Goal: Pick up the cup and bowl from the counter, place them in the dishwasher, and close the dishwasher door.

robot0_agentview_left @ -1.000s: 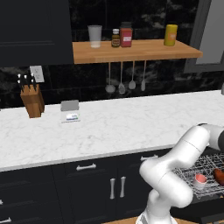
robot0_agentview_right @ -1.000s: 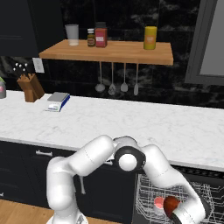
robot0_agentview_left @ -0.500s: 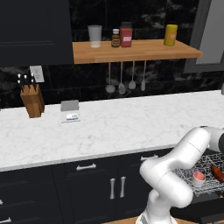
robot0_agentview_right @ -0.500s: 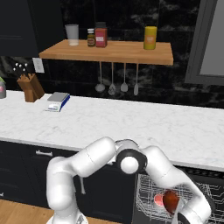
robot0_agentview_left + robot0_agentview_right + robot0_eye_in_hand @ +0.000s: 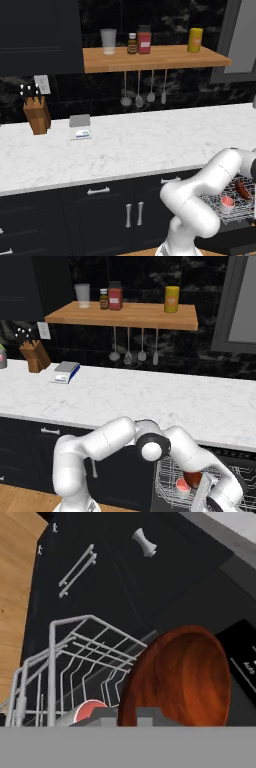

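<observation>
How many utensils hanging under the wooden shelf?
4. They hang in a row under the wooden shelf: first utensil, second utensil, third utensil, fourth utensil, left to right. None looks hidden.

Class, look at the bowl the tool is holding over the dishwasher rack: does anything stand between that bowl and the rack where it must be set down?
Nothing visible blocks it. The bowl hangs just above the rack; the cup lies beside it.
</observation>
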